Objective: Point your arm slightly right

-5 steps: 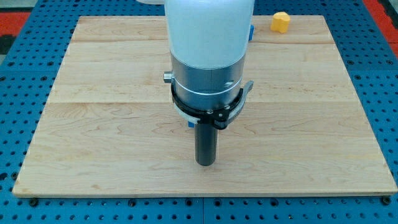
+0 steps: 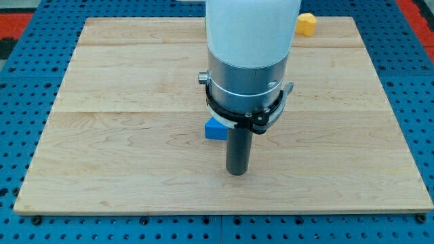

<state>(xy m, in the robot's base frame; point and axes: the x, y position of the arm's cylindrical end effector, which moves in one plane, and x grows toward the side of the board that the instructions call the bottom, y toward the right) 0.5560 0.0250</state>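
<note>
my tip [image 2: 237,173] rests on the wooden board [image 2: 122,135], just right of a blue block [image 2: 215,129]; a yellow block [image 2: 306,24] sits far up. no claw, nothing held. blocks look light, rigid, pushable from the side.

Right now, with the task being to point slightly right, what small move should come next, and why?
Probably one more short slide toward the view's right. My tip stands in the front part of the board, with the blue block just off its upper left and the yellow block far away at the top edge, so nothing visible blocks the rightward path.
</note>
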